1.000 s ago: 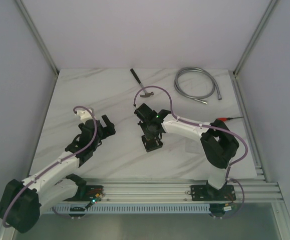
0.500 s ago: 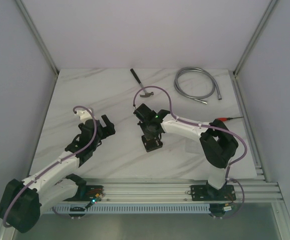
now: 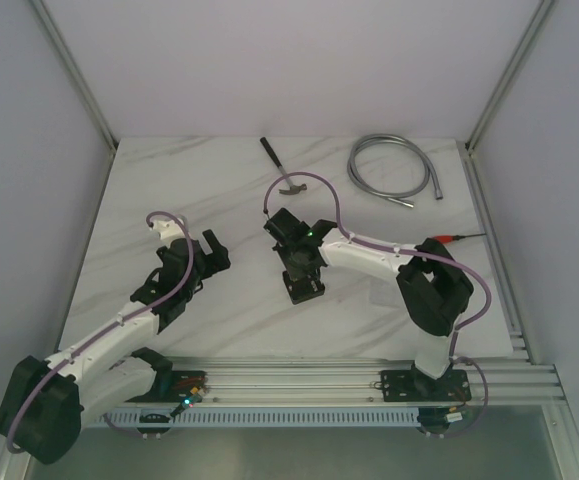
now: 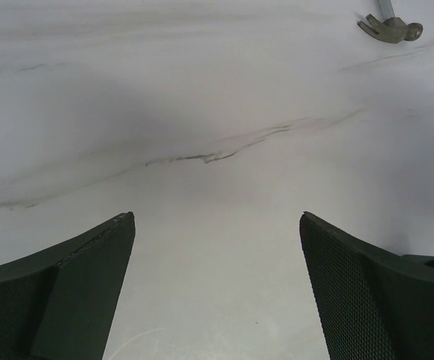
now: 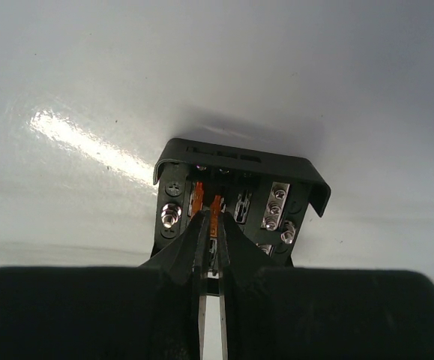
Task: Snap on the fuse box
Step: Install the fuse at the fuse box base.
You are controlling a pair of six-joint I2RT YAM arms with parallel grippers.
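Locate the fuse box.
In the top view the fuse box sits mid-table, at the tips of the right claw, nearer the bases than the hammer.

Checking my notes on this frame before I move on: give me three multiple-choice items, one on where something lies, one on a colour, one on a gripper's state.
1. Where does the hammer lie?
A) on the far part of the table, beyond the fuse box
B) on top of the fuse box
C) at the near edge

2. What colour is the fuse between the fingertips of the right gripper?
A) blue
B) green
C) orange

3. How is the left gripper?
A) shut on the hammer
B) open, holding nothing
C) shut on a fuse

Answers:
1 A, the top view shows it beyond the box.
2 C, the right wrist view shows an orange top.
3 B, its jaws stand wide apart over bare table.
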